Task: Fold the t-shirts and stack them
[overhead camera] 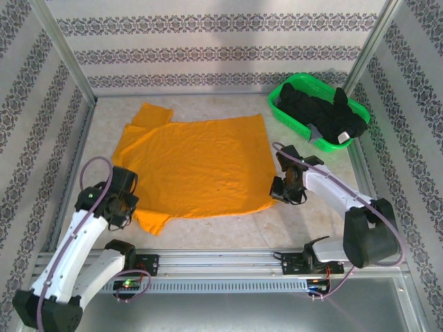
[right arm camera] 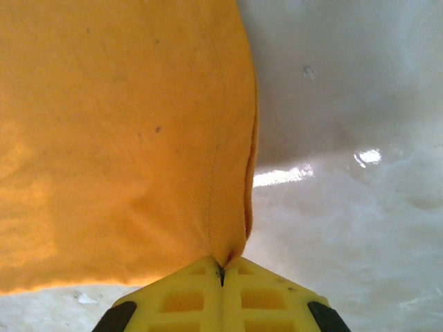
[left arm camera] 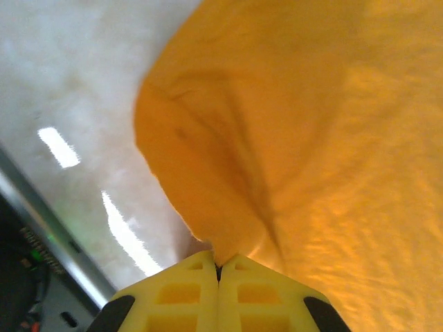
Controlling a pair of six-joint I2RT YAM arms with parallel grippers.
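Green plastic mesh basket (overhead camera: 291, 123) set at far-right corner of pale table (overhead camera: 208, 232), filled with crumpled black cloth t-shirts (overhead camera: 322, 111).
Mustard-orange cloth t-shirt (overhead camera: 197, 162) spread flat mid-table, apart from basket.
Near-left sleeve pinched in closed left gripper (left arm camera: 218, 266).
Near-right hem corner pinched in closed right gripper (right arm camera: 221, 270).

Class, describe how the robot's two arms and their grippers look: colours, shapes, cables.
Both the left arm and right arm have white links with black joint housings, and a mauve-grey cable loops along each. The left gripper and right gripper have yellow fingers moulded with rectangular recesses and black edging at the base.
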